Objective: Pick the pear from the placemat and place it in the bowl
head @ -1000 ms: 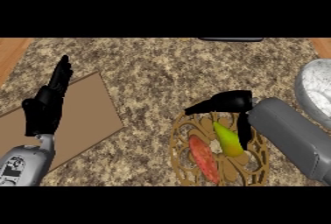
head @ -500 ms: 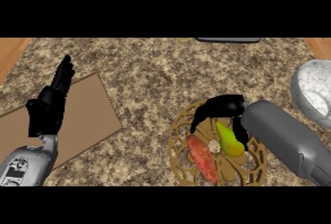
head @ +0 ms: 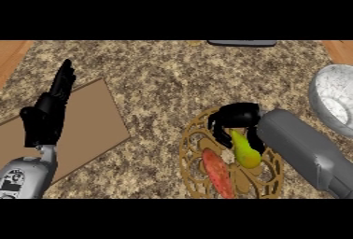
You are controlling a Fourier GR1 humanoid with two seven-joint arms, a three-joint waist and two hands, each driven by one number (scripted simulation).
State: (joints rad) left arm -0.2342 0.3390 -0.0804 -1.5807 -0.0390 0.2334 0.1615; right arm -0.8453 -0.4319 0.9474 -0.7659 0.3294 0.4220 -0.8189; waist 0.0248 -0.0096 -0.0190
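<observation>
The yellow-green pear (head: 245,152) lies tilted on a round openwork placemat (head: 195,145) at the lower right, next to a red fruit (head: 216,172). My right hand (head: 236,116) hangs over the placemat's far edge, fingers curled down around the pear's narrow top end. The brown cutting board lies at the left with nothing on it. My left hand (head: 47,117) rests open above the cutting board, fingers pointing up.
A speckled white bowl (head: 334,99) stands at the right edge, close behind my right forearm. A dark flat object (head: 241,43) lies at the counter's far edge. Wooden strips border the granite top at both upper corners.
My right hand has sunk lower and slightly left over the openwork placemat, closing in around the pear. The left hand has stayed where it was.
</observation>
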